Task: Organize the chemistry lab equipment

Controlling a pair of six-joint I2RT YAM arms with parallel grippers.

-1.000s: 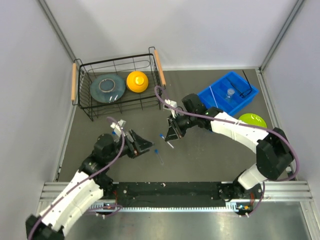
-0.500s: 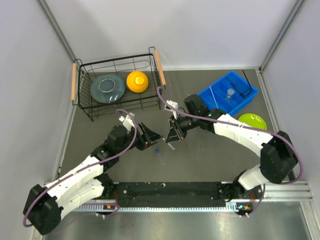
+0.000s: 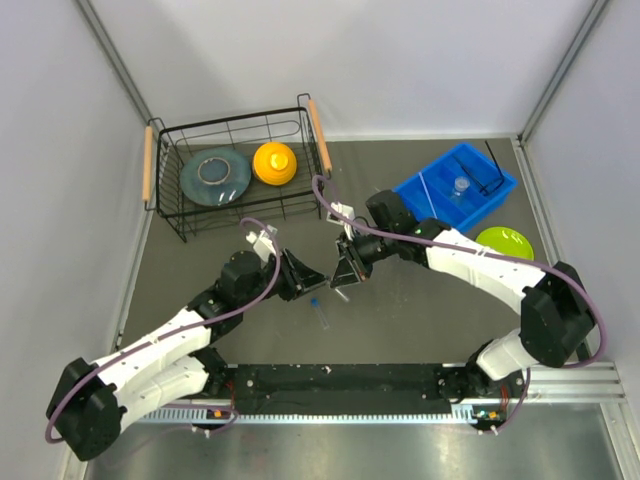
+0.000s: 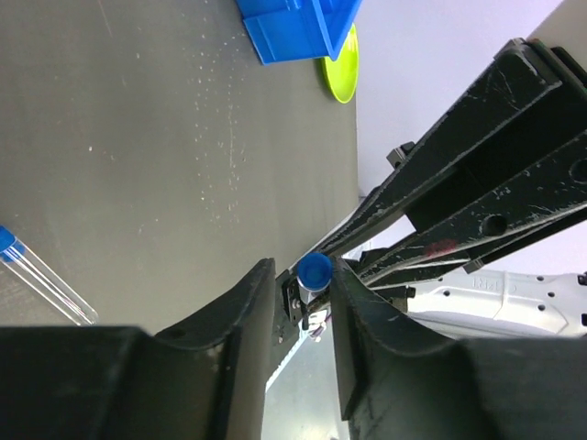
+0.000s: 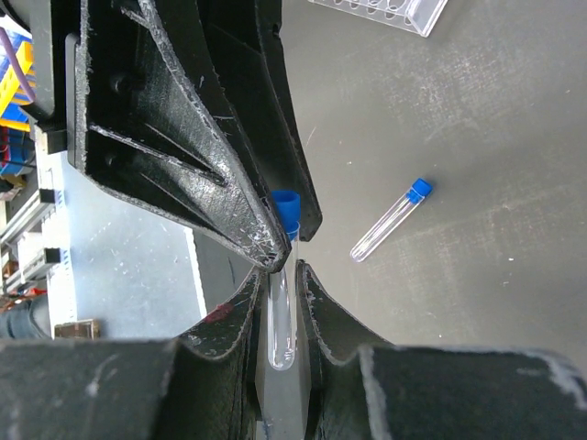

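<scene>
My right gripper [image 5: 282, 275] is shut on a clear blue-capped test tube [image 5: 280, 321], held off the table at mid-table [image 3: 342, 280]. My left gripper [image 4: 303, 275] faces it tip to tip [image 3: 318, 275]. Its jaws stand narrow around the tube's blue cap [image 4: 315, 269]: one finger touches the cap, and a gap shows on the other side. Another test tube [image 3: 321, 312] lies on the table just below both grippers, also seen in the right wrist view [image 5: 390, 220]. The clear grid rack [image 5: 385, 11] shows only at that view's top edge.
A blue bin [image 3: 425, 190] at the back right holds a small vial [image 3: 460, 186] and a black wire stand [image 3: 495, 170]. A lime-green plate [image 3: 505, 240] lies beside it. The black wire basket [image 3: 165, 200] at the back left holds a grey plate and a yellow dome.
My left arm has moved level to the right to meet the right gripper, and its jaws have narrowed from wide open around the tube's cap. The right arm has hardly moved.
</scene>
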